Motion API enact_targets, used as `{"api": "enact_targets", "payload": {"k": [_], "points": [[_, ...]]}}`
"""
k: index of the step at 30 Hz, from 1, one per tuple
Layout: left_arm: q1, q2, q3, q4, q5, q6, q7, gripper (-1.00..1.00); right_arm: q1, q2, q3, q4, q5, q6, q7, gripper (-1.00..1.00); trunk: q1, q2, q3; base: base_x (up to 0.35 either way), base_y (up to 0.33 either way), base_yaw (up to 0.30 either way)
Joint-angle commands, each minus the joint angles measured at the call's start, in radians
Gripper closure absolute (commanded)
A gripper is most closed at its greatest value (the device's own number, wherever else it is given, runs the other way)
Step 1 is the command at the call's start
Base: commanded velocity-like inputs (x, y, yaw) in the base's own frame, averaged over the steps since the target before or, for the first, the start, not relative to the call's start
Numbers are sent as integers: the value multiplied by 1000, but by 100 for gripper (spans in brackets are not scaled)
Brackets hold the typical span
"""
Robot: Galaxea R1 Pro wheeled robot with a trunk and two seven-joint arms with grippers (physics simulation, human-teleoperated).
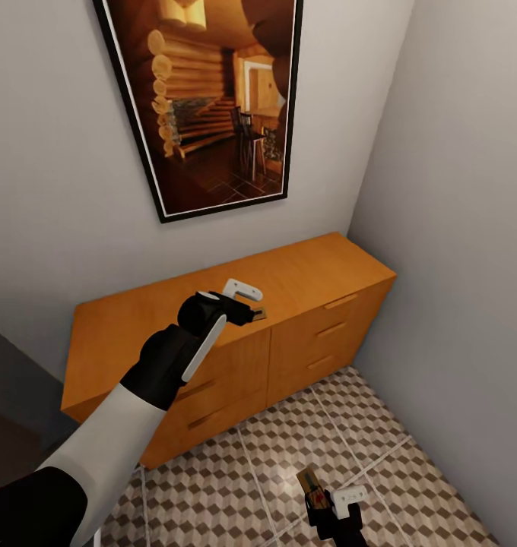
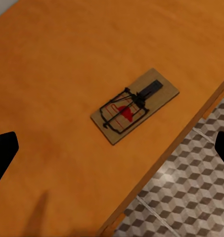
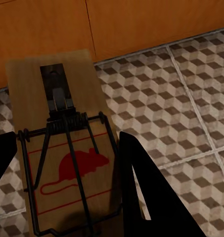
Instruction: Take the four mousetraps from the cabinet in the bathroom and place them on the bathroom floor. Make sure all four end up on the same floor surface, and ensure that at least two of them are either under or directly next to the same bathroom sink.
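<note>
Gripping mousetrap (image 3: 67,158) | right claw (image 3: 67,163) | board's near end cropped

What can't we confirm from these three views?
- Other two mousetraps: I see one on the cabinet top (mousetrap) and one in the right end effector (held mousetrap).
- Left end effector in the head view: the arm covers most of the trap beneath it.
- Bathroom sink: cannot tell where it is.
- Drawer contents: fronts shut.
- Held trap's lower end: cut off by the right wrist picture's edge.
</note>
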Motion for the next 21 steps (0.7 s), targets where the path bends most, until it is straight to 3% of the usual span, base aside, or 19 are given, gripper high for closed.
{"api": "enact_targets", "payload": {"k": [1, 21], "points": [[-1, 0, -3, 0, 10, 4, 10, -100, -1, 0, 1, 1, 4, -3, -2, 100, 1, -2, -2, 0, 0, 0], [-1, 2, -7, 15, 10, 2, 10, -100, -1, -4, 1, 1, 4, -3, -6, 100, 1, -2, -2, 0, 0, 0]]}}
